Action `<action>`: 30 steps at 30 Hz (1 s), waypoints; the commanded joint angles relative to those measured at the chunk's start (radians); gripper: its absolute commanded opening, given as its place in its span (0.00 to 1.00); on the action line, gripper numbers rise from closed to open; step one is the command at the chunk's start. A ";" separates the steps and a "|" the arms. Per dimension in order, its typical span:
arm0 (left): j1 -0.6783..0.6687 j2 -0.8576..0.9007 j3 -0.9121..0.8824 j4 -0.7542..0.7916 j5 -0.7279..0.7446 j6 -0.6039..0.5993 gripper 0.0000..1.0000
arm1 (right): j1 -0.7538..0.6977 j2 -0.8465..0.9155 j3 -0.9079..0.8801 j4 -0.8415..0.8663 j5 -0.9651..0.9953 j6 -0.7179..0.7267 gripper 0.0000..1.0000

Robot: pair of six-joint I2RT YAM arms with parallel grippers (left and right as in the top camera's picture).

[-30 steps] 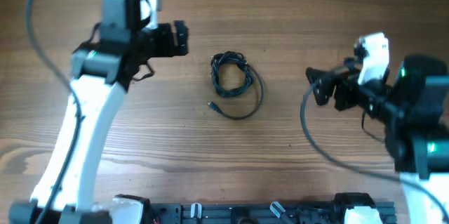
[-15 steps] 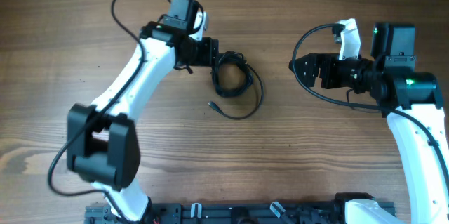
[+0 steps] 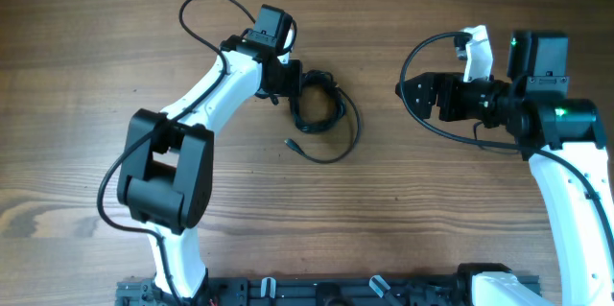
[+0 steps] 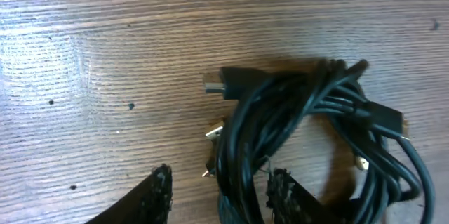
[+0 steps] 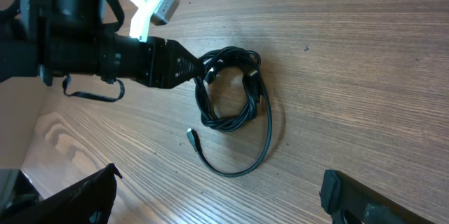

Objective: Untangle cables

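Note:
The cables [image 3: 317, 105] lie as a small black coil at the table's middle, with one loose strand curving round to a plug [image 3: 293, 145]. My left gripper [image 3: 299, 83] is at the coil's upper left edge. In the left wrist view, the left gripper [image 4: 222, 175] is partly closed astride a bunch of coil strands [image 4: 242, 196]. The strands lie against the right finger [image 4: 280, 192], and wood still shows between them and the left finger [image 4: 158, 196]. My right gripper [image 3: 405, 90] hangs wide open to the right of the coil, holding nothing. From the right wrist the coil [image 5: 228, 90] shows ahead of the right gripper [image 5: 221, 175].
Small metal-tipped plugs [image 4: 217, 81] stick out of the coil on the left gripper's side. The wooden table [image 3: 460, 210] is bare around the coil. A black rail [image 3: 336, 292] runs along the front edge between the arm bases.
My left arm has swung right to the coil and its jaws have narrowed around the coil's edge. My right arm came in toward the coil earlier and has since held still, open.

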 commanded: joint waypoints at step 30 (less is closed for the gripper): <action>0.045 -0.319 0.030 0.008 0.233 -0.081 0.04 | 0.022 0.006 0.022 0.238 -0.244 0.261 0.80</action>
